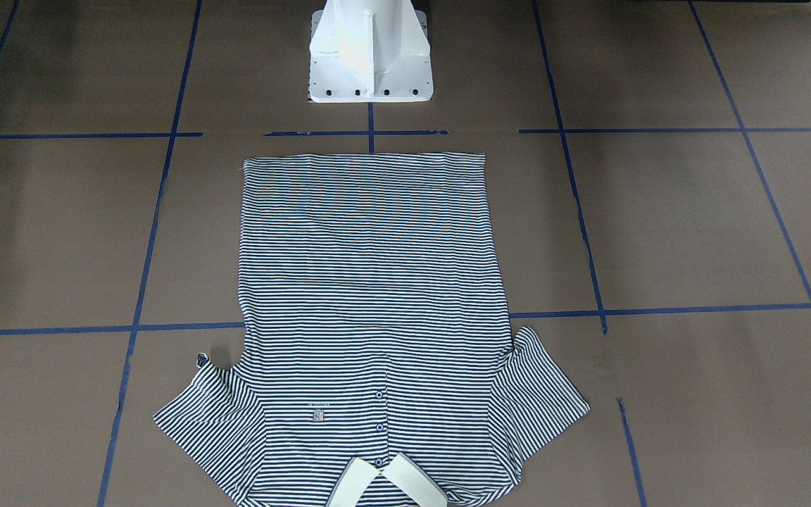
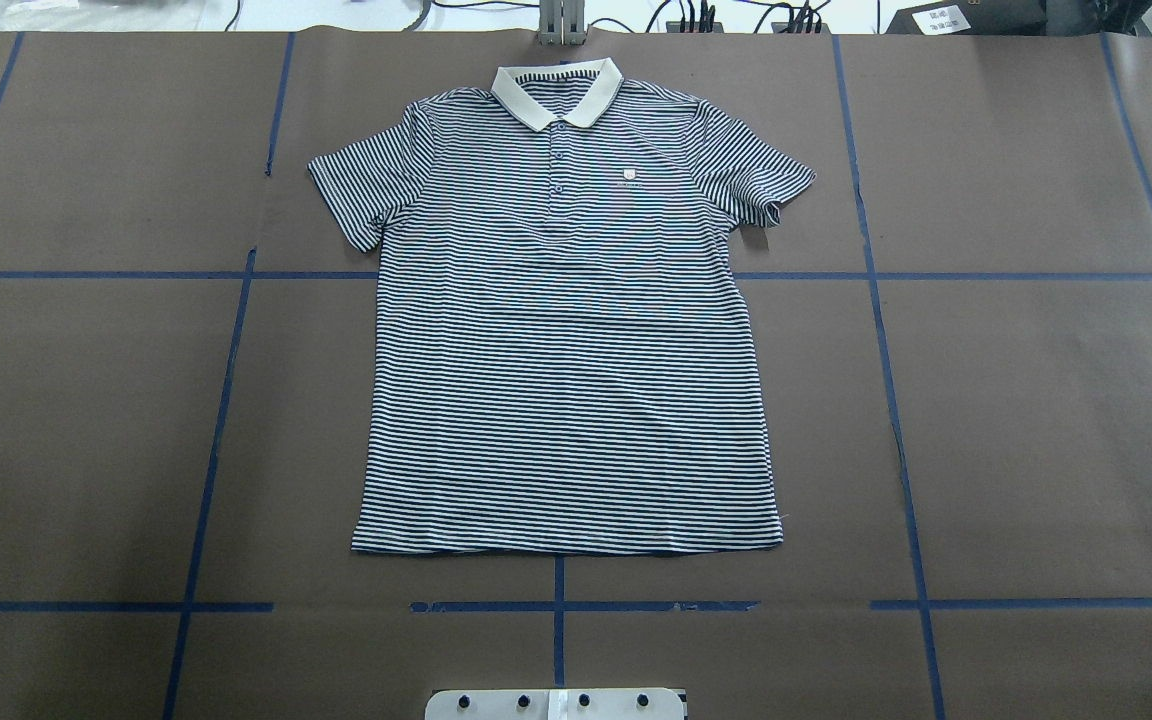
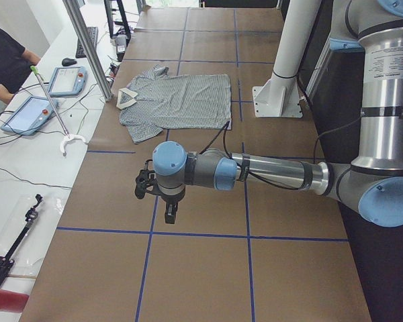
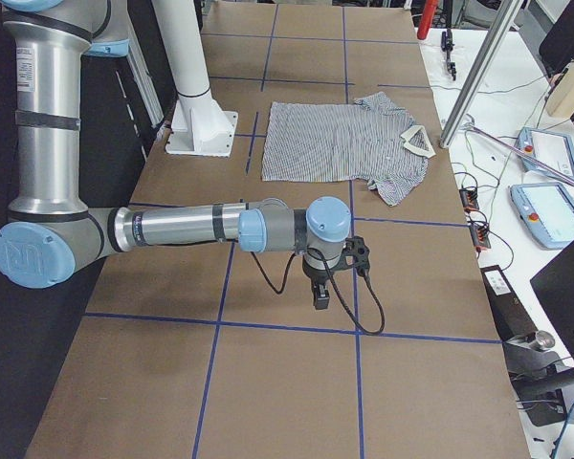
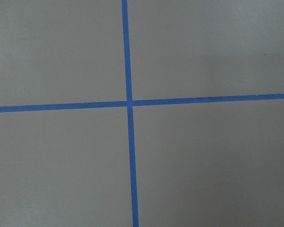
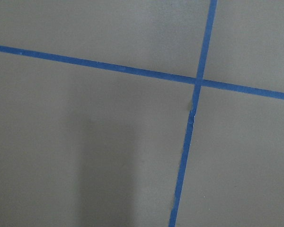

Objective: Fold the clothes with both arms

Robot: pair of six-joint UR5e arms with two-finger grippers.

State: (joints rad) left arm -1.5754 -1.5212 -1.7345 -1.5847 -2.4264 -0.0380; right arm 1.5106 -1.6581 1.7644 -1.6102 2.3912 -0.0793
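Where the polo shirt (image 2: 566, 330) lies: flat, face up and unfolded in the centre of the overhead view, with nothing touching it.
Collar (image 2: 558, 88): at the top of that frame, cream, lying open above the buttons.
Sleeves: spread out to both sides. The one at frame left (image 2: 361, 185) lies smooth, while the one at frame right (image 2: 756, 175) curls slightly at its lower corner.
Hem (image 2: 566, 548): a straight edge toward the bottom of the frame, near the white pedestal (image 2: 556, 703).
Step in hand: probably the first approach, since no fold has been made.
Doing it well: bring both grippers to matching points on opposite sides of the shirt so the fold line runs straight. Pinch both fabric layers at the edge, lift low, and move the two arms together, because the thin knit will likely sag or skew. The curled sleeve corner may need flattening first.
Left gripper (image 3: 169, 213): in the centre of the left side view, hanging over bare table well apart from the shirt. Whether its fingers are spread or pressed together cannot be told from here.
Right gripper (image 4: 319, 295): in the centre of the right side view, also over bare table and well apart from the shirt. Its finger state cannot be told either.
Table (image 2: 1036, 420): brown, marked with a blue tape grid (image 2: 226, 400). Both wrist views show only this surface.
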